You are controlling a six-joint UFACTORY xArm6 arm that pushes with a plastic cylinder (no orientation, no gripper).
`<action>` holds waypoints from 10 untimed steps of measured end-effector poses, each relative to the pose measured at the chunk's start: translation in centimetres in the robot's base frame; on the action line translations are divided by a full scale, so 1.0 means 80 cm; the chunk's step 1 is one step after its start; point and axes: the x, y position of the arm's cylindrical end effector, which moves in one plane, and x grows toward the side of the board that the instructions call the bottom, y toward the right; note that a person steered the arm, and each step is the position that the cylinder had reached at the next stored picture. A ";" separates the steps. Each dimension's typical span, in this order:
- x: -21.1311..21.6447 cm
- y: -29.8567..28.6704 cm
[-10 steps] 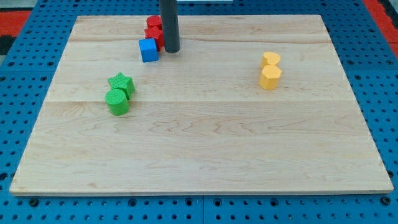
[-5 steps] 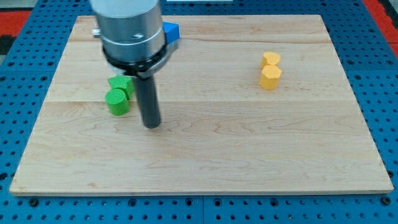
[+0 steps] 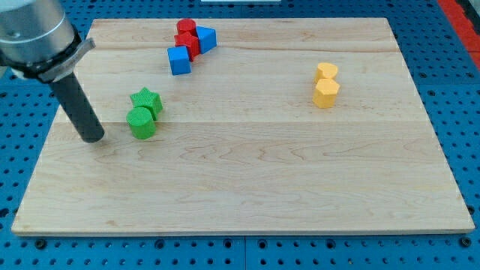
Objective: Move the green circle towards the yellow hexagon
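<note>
The green circle [image 3: 141, 122] sits on the wooden board's left side, touching a green star [image 3: 146, 100] just above it. The yellow hexagon [image 3: 325, 93] is far off on the view's right, with a yellow heart [image 3: 326, 72] touching it from above. My tip [image 3: 94, 138] rests on the board to the left of the green circle, a short gap apart from it and slightly lower in the view.
A cluster at the view's top holds two red blocks [image 3: 186, 36], a blue cube [image 3: 179, 60] and a blue triangle [image 3: 206, 38]. The board's left edge [image 3: 46, 139] lies close to my tip.
My tip moved from the red and blue cluster at the top, down past the right of the green blocks, then across to the left of the green circle. The blocks stayed put.
</note>
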 end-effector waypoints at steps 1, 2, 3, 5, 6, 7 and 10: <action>-0.016 0.019; -0.016 0.067; -0.017 0.115; -0.016 0.169; -0.017 0.187; -0.017 0.220; -0.049 0.324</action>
